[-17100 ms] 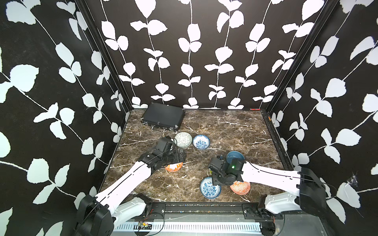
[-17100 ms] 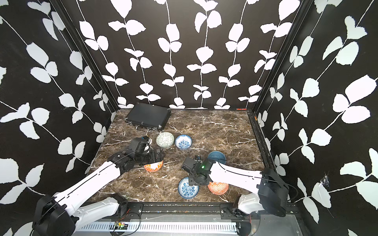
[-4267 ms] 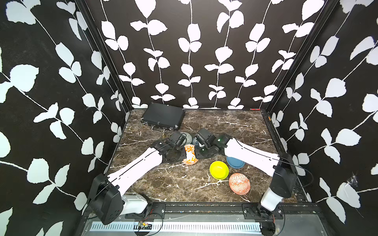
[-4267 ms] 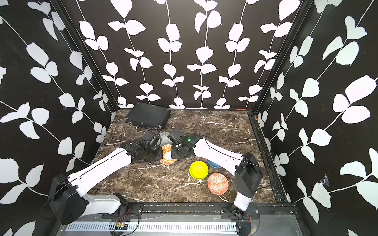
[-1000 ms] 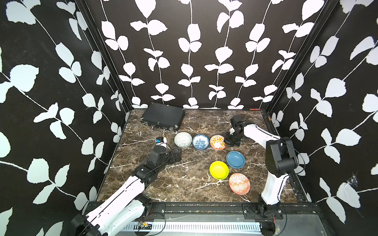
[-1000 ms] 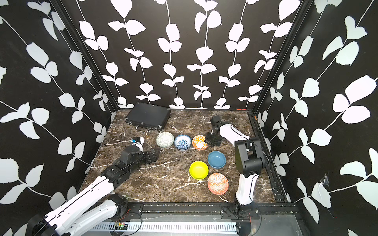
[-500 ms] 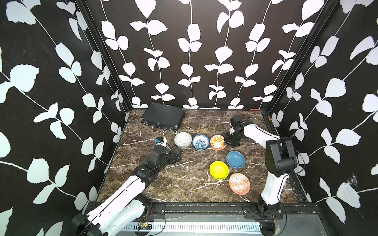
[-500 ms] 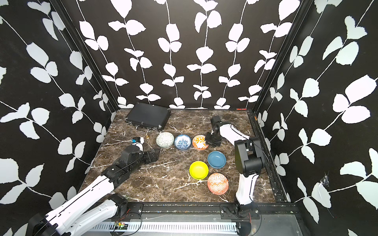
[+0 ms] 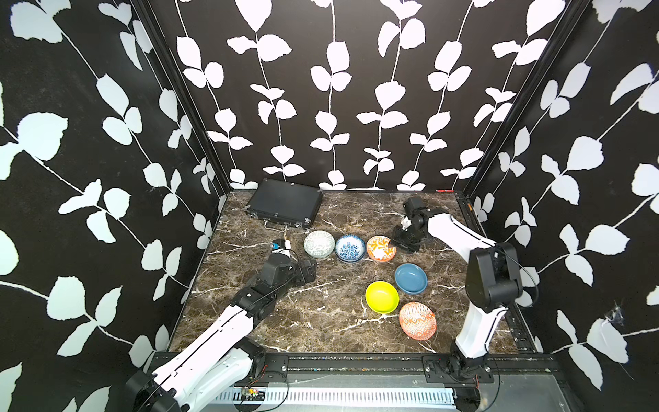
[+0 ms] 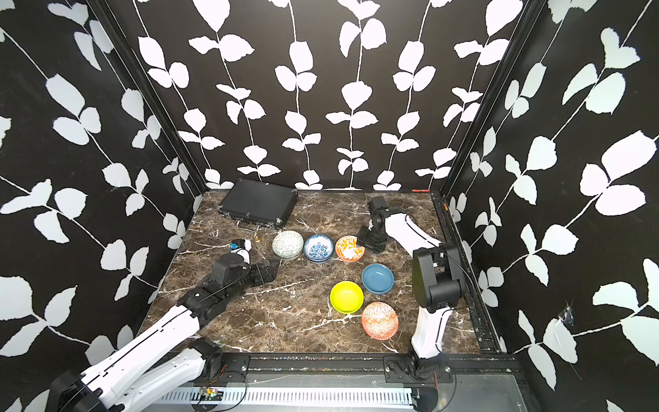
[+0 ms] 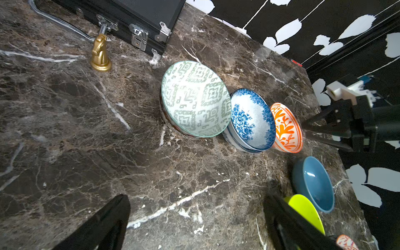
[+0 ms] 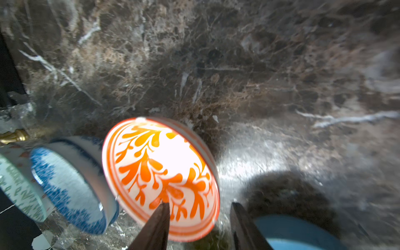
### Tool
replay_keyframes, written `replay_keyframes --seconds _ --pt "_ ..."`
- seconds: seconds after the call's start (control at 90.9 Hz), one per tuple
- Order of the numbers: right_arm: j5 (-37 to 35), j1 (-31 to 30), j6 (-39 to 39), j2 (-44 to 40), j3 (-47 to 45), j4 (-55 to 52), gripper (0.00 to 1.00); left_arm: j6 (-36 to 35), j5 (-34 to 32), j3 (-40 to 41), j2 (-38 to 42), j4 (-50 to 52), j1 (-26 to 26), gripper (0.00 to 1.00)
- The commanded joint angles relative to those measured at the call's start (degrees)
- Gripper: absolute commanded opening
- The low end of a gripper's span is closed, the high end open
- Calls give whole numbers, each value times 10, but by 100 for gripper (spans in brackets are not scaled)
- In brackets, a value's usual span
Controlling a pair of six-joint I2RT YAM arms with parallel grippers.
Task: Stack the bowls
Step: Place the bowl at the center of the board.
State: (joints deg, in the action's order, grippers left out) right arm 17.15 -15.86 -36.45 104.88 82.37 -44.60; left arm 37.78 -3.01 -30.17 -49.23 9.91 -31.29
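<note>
1. Jaws of the right gripper point(image 12: 199, 204) have parted since a second ago; the orange-patterned bowl point(image 9: 381, 248) has its right rim loose between them.
2. That bowl stands rightmost in the far row.
3. Left of that row, the left gripper point(image 9: 309, 268) is spread wide and empty.

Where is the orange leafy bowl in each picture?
Top view: the orange leafy bowl ends the back row of three.
Top view: the bowl, same place.
Left wrist: the bowl, third along that row.
Right wrist: the bowl, big, by the jaws.
Shared landmark: the blue-flower bowl next to it.
</note>
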Motion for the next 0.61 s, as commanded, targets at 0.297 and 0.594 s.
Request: replay_keyframes --seconds 0.297,0.594 --pt "-59 -3 25 -270 -183 -91 52 -4 65 -20 -63 -27 8 99" --pt "-72 -3 -5 -465 -334 -151 55 -23 156 -54 -125 -23 9 99"
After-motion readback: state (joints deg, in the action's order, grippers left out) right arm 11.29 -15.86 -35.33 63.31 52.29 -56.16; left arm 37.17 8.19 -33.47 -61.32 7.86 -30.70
